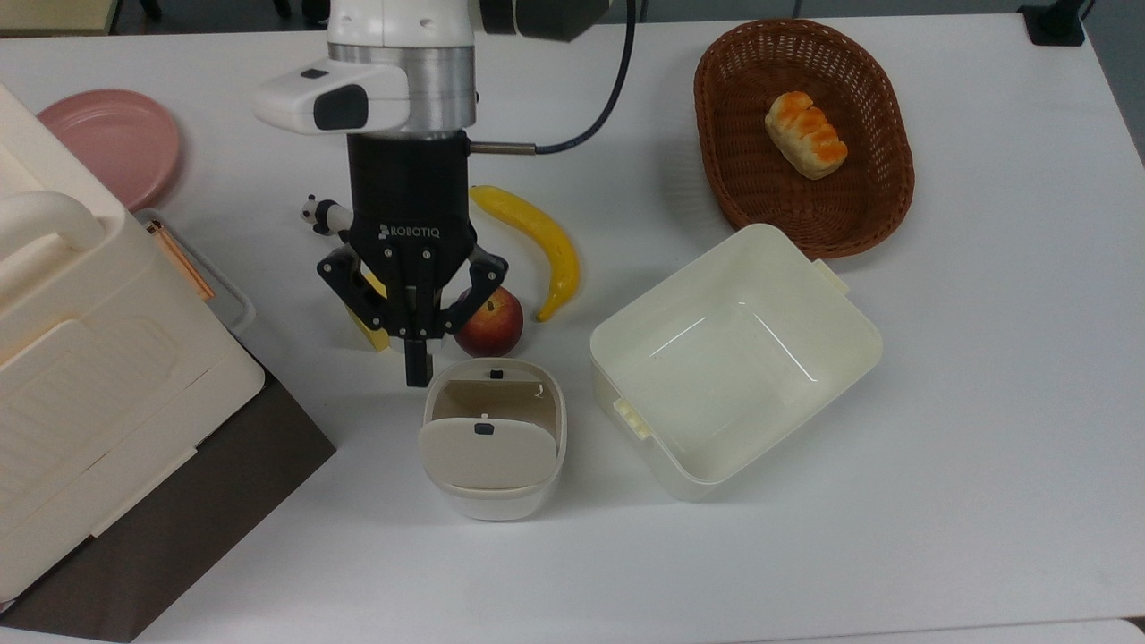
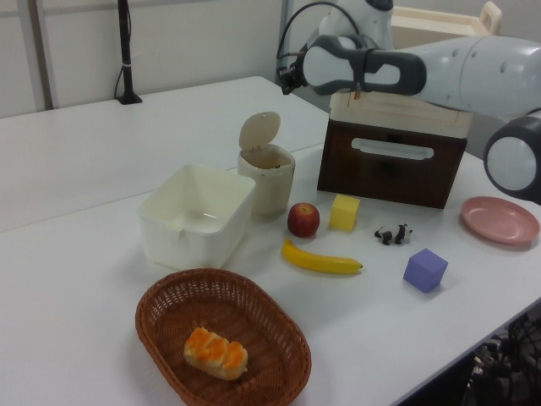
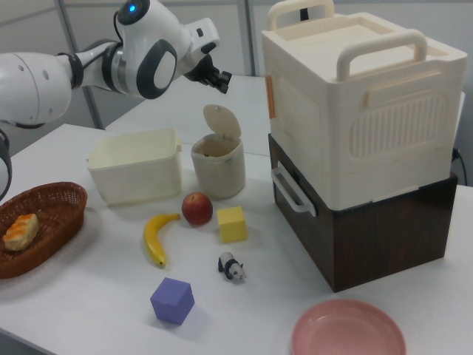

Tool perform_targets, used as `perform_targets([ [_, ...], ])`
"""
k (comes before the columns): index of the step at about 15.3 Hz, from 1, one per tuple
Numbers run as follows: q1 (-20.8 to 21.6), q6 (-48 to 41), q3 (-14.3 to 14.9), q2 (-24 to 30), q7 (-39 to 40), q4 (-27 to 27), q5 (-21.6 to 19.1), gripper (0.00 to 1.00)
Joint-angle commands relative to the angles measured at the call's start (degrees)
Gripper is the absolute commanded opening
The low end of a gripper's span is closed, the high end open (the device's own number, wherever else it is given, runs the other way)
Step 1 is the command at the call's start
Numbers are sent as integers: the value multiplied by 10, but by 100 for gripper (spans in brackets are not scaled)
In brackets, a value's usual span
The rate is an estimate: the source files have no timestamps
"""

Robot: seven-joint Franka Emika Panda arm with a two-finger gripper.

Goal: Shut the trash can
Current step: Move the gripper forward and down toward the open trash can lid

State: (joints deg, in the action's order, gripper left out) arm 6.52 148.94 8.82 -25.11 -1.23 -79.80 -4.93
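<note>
Half the yellow cube (image 1: 371, 326) (and panda (image 1: 315, 213)) sits under the claw (image 1: 416, 371).

Camera layout: three fixed views off the arm.

The top view looks straight down on the white worktop (image 1: 984, 402), fairly near. The left view looks obliquely from the side where the brown oval wicker basket (image 2: 221, 342) lies nearest, facing the big cream box on the dark-brown base (image 2: 397, 127). The right view looks from the opposite side, round pink plate (image 3: 347, 334) nearest. All three share the red apple (image 1: 497, 324) (image 2: 303, 219) (image 3: 196, 208) mid-worktop.
</note>
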Motion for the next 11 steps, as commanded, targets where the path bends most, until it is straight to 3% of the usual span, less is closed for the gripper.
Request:
perform_targets([
  [1,10,55,1,-20,-3,13,11,0],
  [11,17,90,1,-55,-2,13,29,0],
])
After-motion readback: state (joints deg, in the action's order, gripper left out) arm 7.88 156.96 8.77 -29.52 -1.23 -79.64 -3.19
